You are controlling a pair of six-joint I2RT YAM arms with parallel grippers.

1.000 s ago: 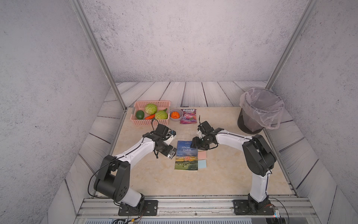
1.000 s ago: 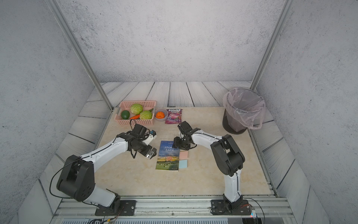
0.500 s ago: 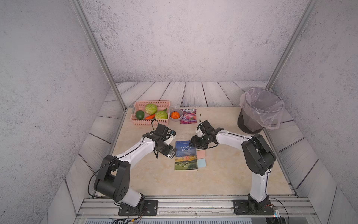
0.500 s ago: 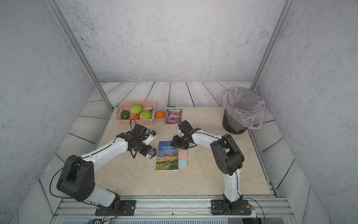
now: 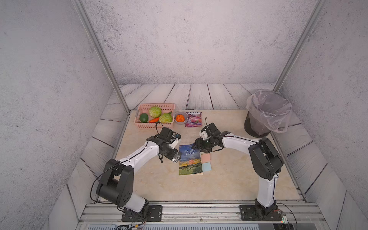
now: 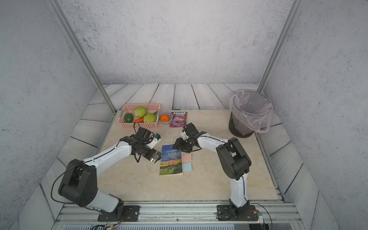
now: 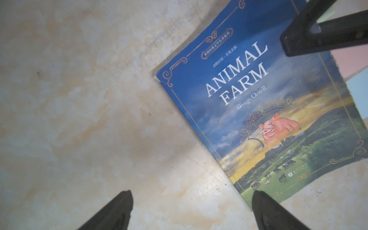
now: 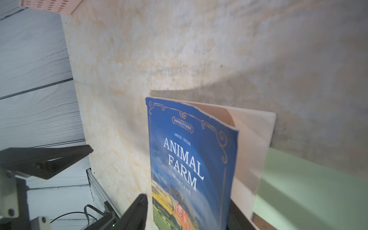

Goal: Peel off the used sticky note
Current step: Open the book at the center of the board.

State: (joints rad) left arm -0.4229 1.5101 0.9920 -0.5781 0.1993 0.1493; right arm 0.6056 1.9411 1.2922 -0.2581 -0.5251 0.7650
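Book (image 5: 190, 161) lies flat on the table (image 5: 229, 179), title up, between the two arms. We see three notes projecting past its edge on the right arm's side. The pink note (image 5: 205, 158) and the blue note (image 5: 207, 166) sit one just behind the other. The green note (image 8: 308, 189) shows in the right wrist view, jutting out beyond the page under the cover (image 8: 191, 159). We cannot tell which note is the used one.

The right gripper (image 5: 197, 147) sits low over the book's far corner on that side and hides the green note in both top views. Its fingers stand partly spread and pinch nothing. The cover's curled-up corner rises between them, and one finger (image 8: 239, 219) lies beneath it.

The left gripper (image 7: 192, 201) hovers over bare table just beside the book's spine edge. Its fingers are spread wide and empty. One fingertip (image 7: 264, 207) overlaps the book's near corner.

The basket (image 5: 155, 125) and the bin (image 5: 266, 115) stand at the table's far corners, well apart from the book.
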